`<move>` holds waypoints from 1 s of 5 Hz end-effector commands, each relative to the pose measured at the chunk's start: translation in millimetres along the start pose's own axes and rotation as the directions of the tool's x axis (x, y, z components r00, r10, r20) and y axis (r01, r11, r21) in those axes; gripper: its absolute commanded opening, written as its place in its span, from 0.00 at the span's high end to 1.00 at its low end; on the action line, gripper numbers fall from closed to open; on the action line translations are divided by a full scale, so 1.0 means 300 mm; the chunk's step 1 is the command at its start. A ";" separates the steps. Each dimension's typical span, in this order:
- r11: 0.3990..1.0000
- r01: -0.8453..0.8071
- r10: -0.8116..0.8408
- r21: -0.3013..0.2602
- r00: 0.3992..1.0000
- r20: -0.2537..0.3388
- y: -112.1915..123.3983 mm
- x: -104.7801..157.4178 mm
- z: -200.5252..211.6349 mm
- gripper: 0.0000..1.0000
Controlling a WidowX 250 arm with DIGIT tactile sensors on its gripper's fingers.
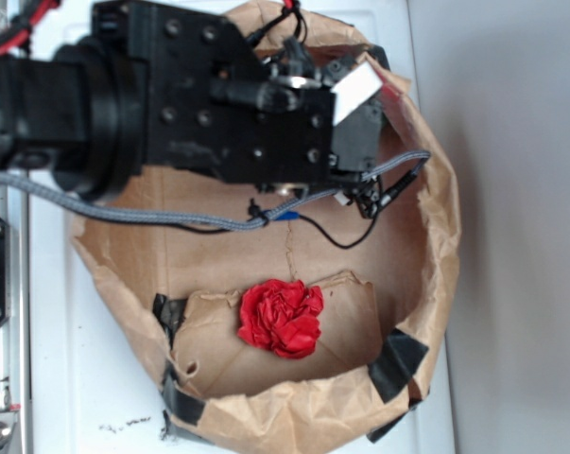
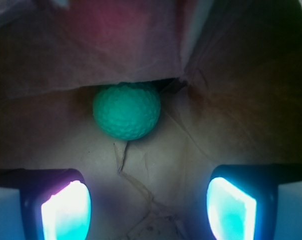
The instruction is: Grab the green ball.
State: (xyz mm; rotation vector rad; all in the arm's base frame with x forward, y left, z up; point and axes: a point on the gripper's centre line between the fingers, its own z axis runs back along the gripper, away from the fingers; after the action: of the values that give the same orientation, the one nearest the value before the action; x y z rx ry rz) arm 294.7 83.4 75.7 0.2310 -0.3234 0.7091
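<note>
Lying on crumpled brown paper against the paper bowl's wall (image 2: 231, 65), the green ball (image 2: 126, 111) is facing the hand (image 2: 148, 205), whose fingers (image 2: 65, 212) are spread wide, nothing between them. The red paper wad (image 1: 281, 317) is sitting well apart inside the same bowl.

Crumpled red paper wad (image 1: 281, 317) inside taped brown paper bowl (image 1: 436, 284), black robot arm (image 1: 171, 95) overhead, grey braided cable (image 1: 171, 219) trailing
</note>
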 end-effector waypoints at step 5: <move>0.999 0.005 0.002 -0.050 0.991 0.131 -0.033 0.093 -0.015 0.00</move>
State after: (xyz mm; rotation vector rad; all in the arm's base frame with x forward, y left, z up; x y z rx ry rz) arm 315.5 88.6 63.9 0.2407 -0.4070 0.6679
